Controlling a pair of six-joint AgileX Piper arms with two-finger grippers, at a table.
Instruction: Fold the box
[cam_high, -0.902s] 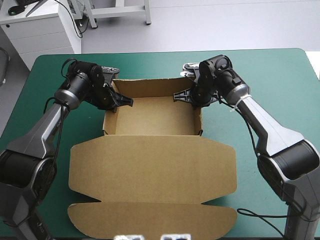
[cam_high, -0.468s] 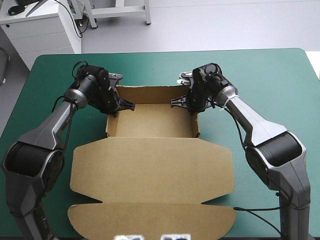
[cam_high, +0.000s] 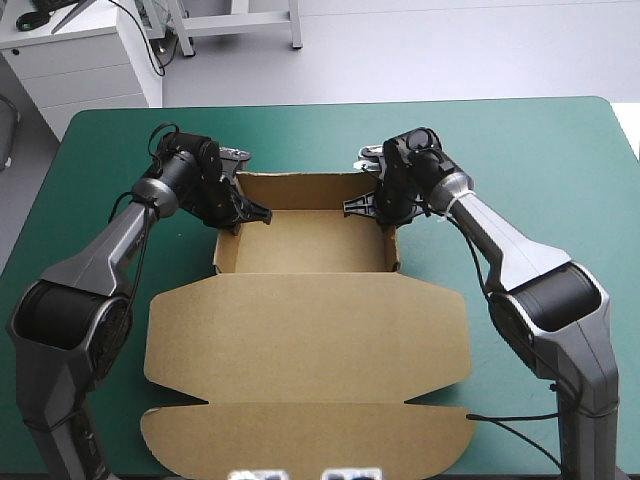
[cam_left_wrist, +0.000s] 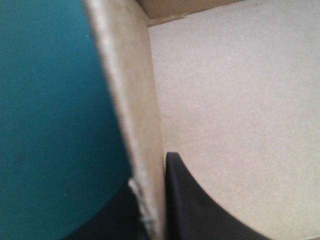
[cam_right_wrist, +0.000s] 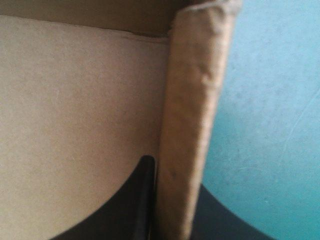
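Note:
The brown box (cam_high: 305, 240) stands as an open tray on the teal-green table, its walls raised and its wide lid (cam_high: 305, 345) lying flat toward the near edge. My left gripper (cam_high: 240, 212) is shut on the box's left wall near the far corner. In the left wrist view that wall (cam_left_wrist: 132, 110) runs between the black fingers (cam_left_wrist: 187, 200), one inside the tray and one outside. My right gripper (cam_high: 382, 208) is shut on the right wall at its far corner. The right wrist view shows the same wall (cam_right_wrist: 192, 125) between the fingers (cam_right_wrist: 132, 205).
A white cabinet (cam_high: 80, 50) stands beyond the table's far left corner. Teal-green cover (cam_high: 540, 170) lies bare on both sides of the box. The lid's front flap (cam_high: 300, 440) reaches the table's near edge.
Both grippers have moved down, and the box has come down with them. Since just before, almost nothing has moved.

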